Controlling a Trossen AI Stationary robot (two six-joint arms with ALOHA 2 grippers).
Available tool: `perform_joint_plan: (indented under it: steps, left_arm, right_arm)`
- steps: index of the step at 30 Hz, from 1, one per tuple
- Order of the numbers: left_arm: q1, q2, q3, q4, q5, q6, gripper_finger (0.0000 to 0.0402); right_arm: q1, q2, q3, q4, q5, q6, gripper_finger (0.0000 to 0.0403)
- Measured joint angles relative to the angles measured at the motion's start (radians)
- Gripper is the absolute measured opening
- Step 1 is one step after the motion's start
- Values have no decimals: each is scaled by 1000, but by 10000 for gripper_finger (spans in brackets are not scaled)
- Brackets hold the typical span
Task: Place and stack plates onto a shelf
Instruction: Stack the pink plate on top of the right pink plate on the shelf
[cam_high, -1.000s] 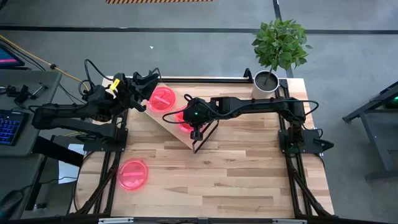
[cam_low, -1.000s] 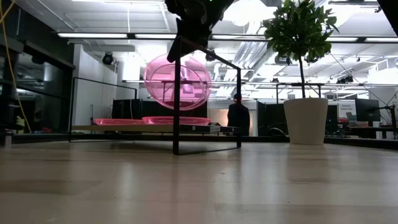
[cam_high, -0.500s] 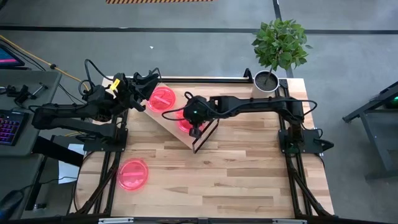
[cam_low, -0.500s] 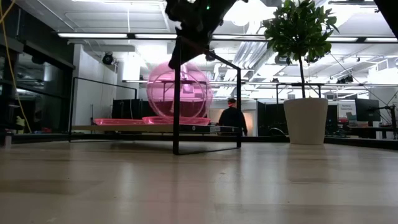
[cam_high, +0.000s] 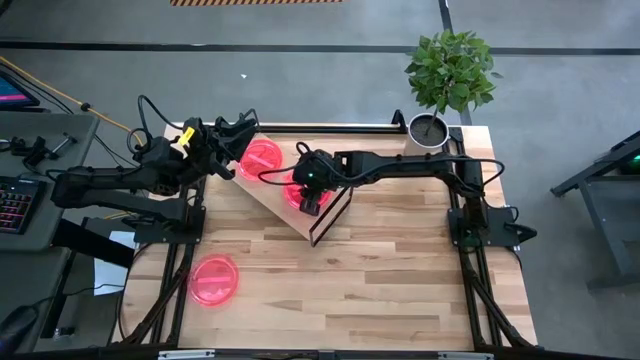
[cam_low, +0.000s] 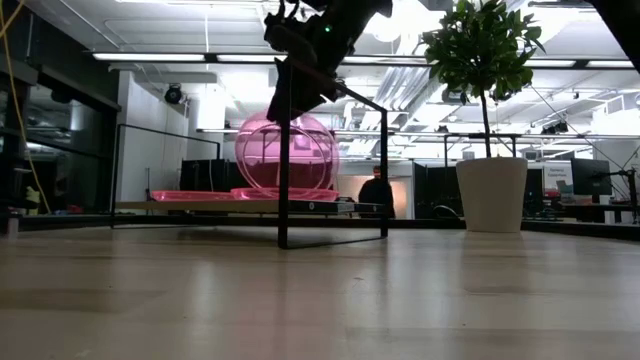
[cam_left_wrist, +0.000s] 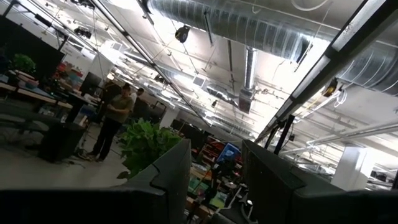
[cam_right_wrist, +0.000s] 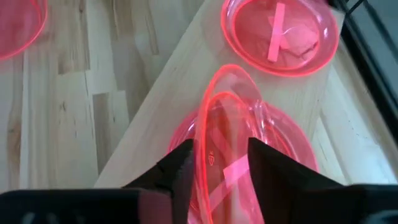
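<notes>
Lying flat on the near-left part of the butcher-block tabletop (cam_high: 380, 280), one round translucent pink-red plastic plate (cam_high: 214, 279) is sitting alone, well apart from both arms. Farther back, the rectangular light wood shelf on its thin black metal frame (cam_high: 268, 196) is standing at an angle near the table's middle. The right gripper (cam_high: 310, 196) is hanging over the shelf, its two dark fingers (cam_right_wrist: 177, 165) opening around the rim of a tilted plate (cam_right_wrist: 219, 137) that is standing nearly on edge. In the low view this tilted plate (cam_low: 287, 153) is showing as an upright pink disc, its lower edge meeting the plates lying on the board. Directly under it, a second plate (cam_right_wrist: 292, 149) is lying flat on the shelf, and beyond that a third plate (cam_high: 261, 158) with a pale bar mark in its centre is resting flat on the shelf's far end. The left gripper (cam_high: 232, 135) is waiting at the table's far-left edge, just beside that far plate, its fingers (cam_left_wrist: 174, 168) standing apart with nothing between them. At the far-right corner a green potted plant in a white pot (cam_high: 432, 128) is standing. A person (cam_low: 377, 193) is showing in the room behind the table.
</notes>
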Motion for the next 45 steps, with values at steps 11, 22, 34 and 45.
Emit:
perform_joint_plan:
  steps: [11,22,34,45]
  left_arm:
    - [0,0,0,-7,0,18,131]
    - [0,-1,0,-52,0,19,131]
    - [0,-12,1,-483,1,-70,131]
    - [-106,182,-116,-640,35,-162,55]
  right_arm:
    - [-12,-1,61,-95,-73,-22,183]
    - [-62,-16,107,-165,-3,-81,183]
    - [-112,-385,-61,-312,-17,-55,183]
    - [41,-876,-608,-122,153,307,62]
